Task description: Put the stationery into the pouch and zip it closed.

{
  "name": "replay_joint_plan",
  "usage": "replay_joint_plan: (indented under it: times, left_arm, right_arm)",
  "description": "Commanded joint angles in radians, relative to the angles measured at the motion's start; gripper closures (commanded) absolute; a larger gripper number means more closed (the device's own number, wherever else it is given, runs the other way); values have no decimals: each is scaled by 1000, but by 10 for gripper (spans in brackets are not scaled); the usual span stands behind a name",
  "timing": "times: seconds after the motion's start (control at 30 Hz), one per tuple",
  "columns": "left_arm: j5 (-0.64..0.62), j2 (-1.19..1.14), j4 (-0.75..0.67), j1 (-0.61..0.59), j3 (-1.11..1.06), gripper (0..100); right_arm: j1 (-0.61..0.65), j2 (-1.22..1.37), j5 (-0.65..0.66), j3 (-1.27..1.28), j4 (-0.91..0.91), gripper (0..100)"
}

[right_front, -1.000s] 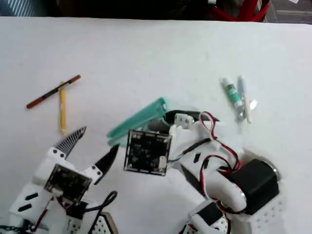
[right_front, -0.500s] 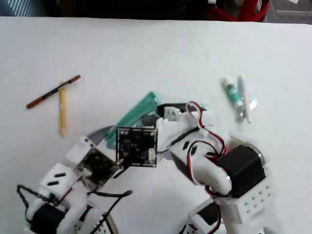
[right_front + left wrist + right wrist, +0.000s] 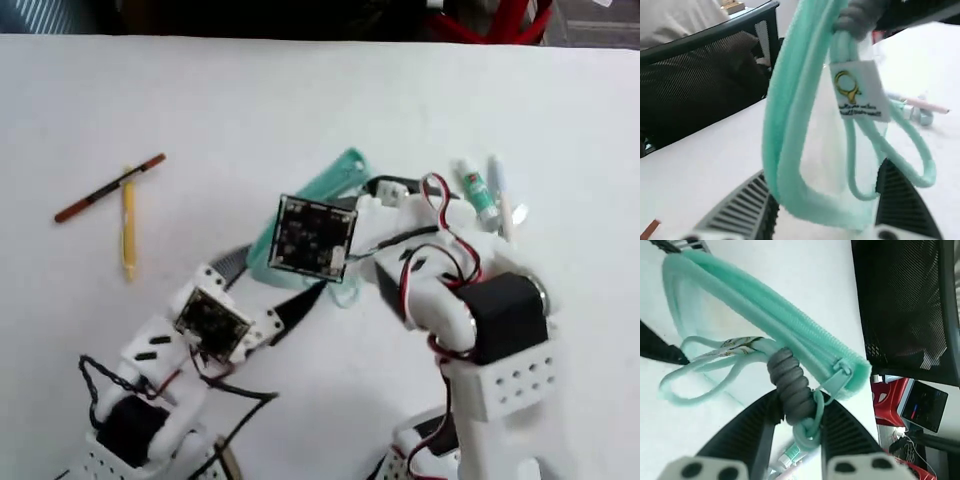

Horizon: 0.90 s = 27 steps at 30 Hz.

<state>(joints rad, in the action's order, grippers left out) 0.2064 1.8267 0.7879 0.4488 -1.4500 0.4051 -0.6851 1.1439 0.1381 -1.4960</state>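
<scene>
Pinched tight between the black fingers of the right gripper: a dark grey coiled cord wrap on the mint-green loop strap of the mint-green zippered fabric pouch. Just beside that grip, at the pouch's far-right end, a mint zipper pull. From the high view, the right gripper at mid-table, a little right of centre, with the pouch slanting from there toward the near left. Around the pouch's near-left end, spread wide, the left gripper, with one ribbed grey finger on the left side and one black finger on the right; contact with the fabric not clear enough to call. In the left wrist view, the pouch hanging between the parted fingers of the left gripper, with a white sewn label bearing a gold emblem on its side. Outside the pouch, on the white table: to the right, a small white-and-green tube just beside a thin white pen; well apart on the left, a brown-orange pencil crossing the far end of a yellow pencil. Beyond the table edge, a black mesh chair back.
</scene>
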Motion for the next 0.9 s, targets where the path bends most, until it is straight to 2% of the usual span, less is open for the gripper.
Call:
replay_joint_plan:
  times: [0.0, 0.13, 0.23, 0.47, 0.57, 0.63, 0.73, 0.87]
  left_arm:
    - [-92, -1, -157, 130, -71, 752]
    - [-98, -1, -347, 127, -180, 798]
    - [-98, -1, -423, 105, -230, 804]
    - [-104, -2, -466, 61, -242, 806]
    - [-103, -1, -463, 59, -238, 889]
    - [-104, -1, -463, 30, -207, 976]
    - [-107, -1, -463, -15, -153, 958]
    - [-101, -2, -463, -16, -109, 976]
  right_arm:
    - [-33, 15, 23, 114, 70, 979]
    - [-70, 16, 23, 206, 154, 979]
    - [-85, 22, 21, 270, 213, 979]
    - [-93, 22, -43, 402, 340, 979]
    - [-94, 12, -80, 402, 348, 980]
    - [-111, 1, -132, 385, 348, 980]
    - [-163, -39, -249, 344, 364, 980]
    - [-265, -125, -506, 298, 441, 980]
